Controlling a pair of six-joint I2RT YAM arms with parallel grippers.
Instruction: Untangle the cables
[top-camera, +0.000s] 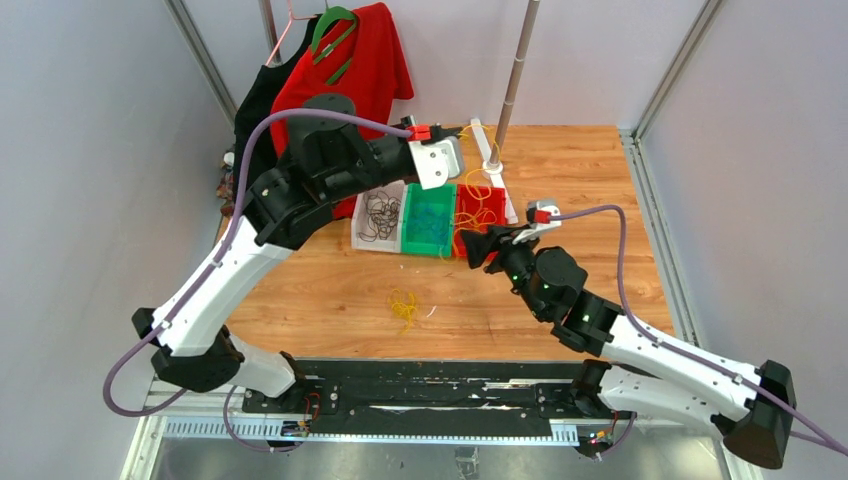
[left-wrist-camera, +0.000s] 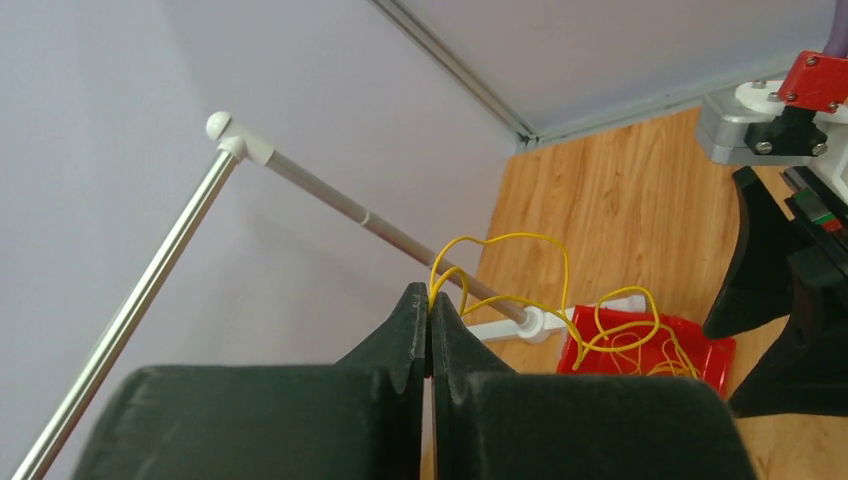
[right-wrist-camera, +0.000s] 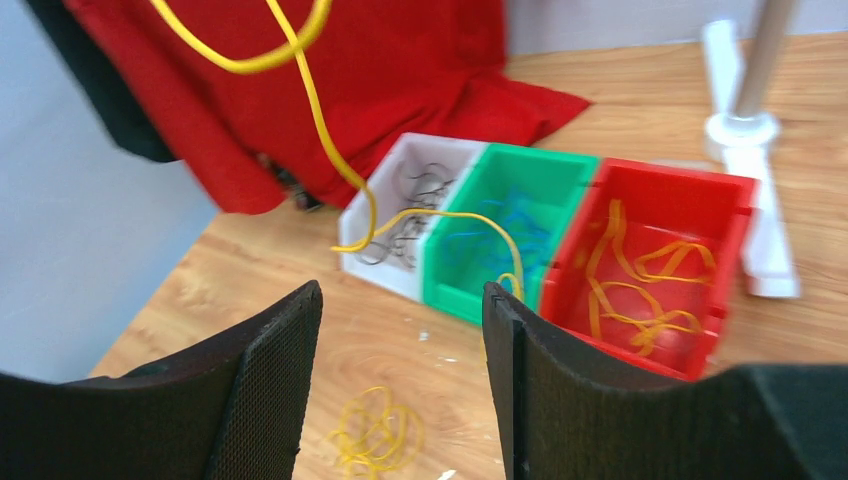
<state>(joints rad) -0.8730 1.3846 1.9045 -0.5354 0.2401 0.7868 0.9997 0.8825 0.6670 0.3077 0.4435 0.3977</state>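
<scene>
Above the red bin (right-wrist-camera: 668, 172) at upper centre of the overhead view, the left jaws pinch a yellow cable (left-wrist-camera: 520, 236); the right jaws stand wide, gripping nothing.

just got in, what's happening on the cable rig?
Left pincer is shut on a yellow cable, raised, the rest trailing down to the red bin. Right pincer hovers open near the bins, holding nothing. Dark cables are in the white bin, blue cables in the green bin; a loose yellow bundle lies on the table.
</scene>
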